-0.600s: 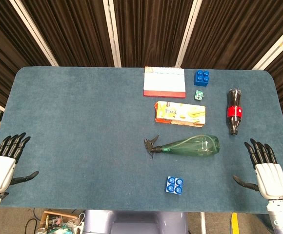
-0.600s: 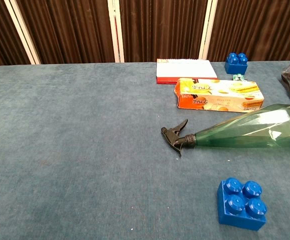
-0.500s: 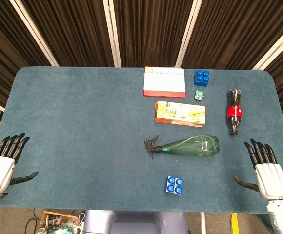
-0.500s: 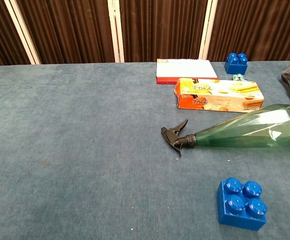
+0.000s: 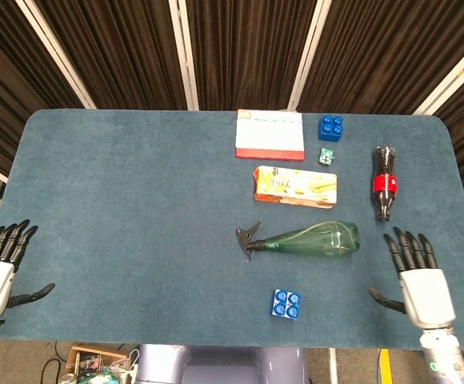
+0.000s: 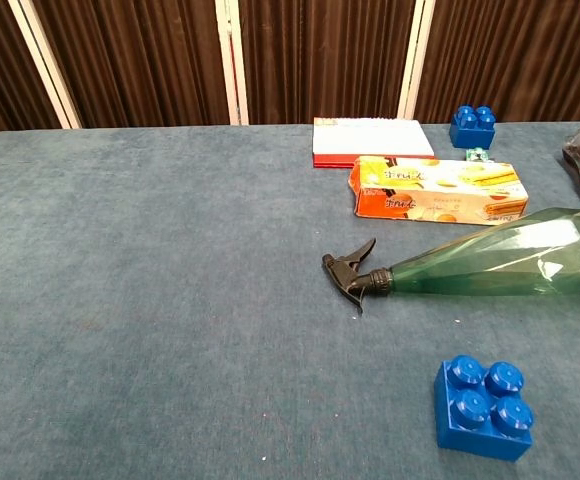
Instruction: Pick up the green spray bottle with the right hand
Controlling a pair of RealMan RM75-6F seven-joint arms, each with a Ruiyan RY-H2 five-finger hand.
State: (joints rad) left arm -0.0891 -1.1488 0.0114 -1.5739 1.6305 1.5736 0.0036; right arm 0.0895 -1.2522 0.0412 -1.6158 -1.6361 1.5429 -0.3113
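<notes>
Two spread, empty hands flank a blue felt table [image 5: 120, 200] before dark curtains [image 5: 240, 48].

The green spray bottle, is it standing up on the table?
No, the green spray bottle lies flat on its side on the table, its black nozzle pointing toward the left hand's side.

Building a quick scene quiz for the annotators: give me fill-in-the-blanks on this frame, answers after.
1. The green spray bottle lies on its ____.
2. Its black nozzle points to the picture's ____.
3. The right hand, fingers spread, holds ____.
4. The cola bottle's label is ____.

Missing words: side; left; nothing; red
</notes>
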